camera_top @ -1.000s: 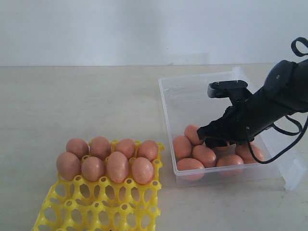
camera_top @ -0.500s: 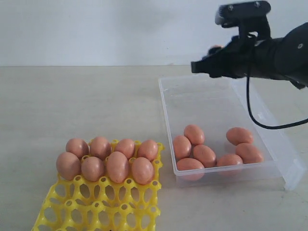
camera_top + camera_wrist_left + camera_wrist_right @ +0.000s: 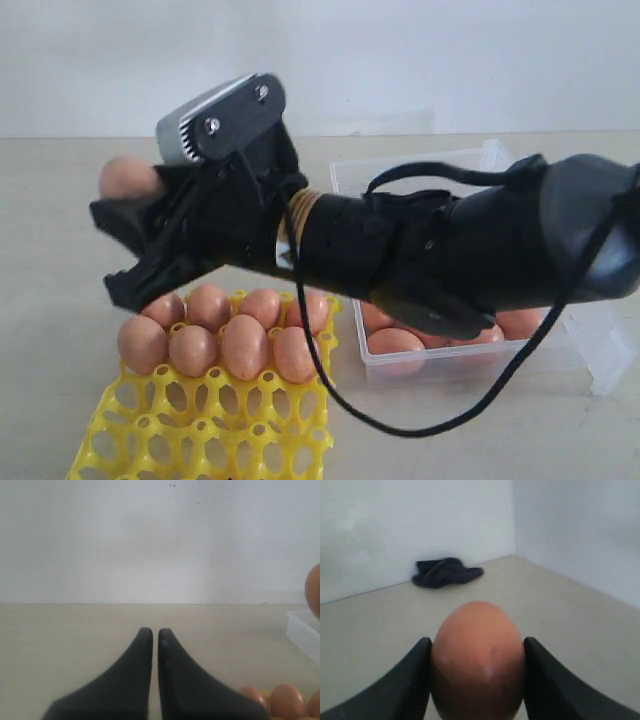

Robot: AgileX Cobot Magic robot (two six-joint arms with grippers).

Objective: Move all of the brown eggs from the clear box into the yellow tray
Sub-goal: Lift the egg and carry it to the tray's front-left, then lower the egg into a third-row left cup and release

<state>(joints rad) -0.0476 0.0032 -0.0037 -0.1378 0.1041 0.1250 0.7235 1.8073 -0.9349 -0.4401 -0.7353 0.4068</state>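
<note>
Exterior: the right hand point(image 3: 112, 250) hung above the yellow tray point(image 3: 200, 432), left of the clear box point(image 3: 420, 163). Left wrist: the left hand point(image 3: 151, 636) was pressed together over the desk point(image 3: 70, 622). Right wrist: the right hand was clamped on one brown egg point(image 3: 477, 660).

Eight eggs point(image 3: 245, 345) in yellow tray point(image 3: 215, 378), one held egg point(image 3: 477, 660)

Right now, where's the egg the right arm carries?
Egg: clamped in the jaws of the right gripper, airborne at the exterior view's left, above the yellow tray, left of the clear box.
</note>
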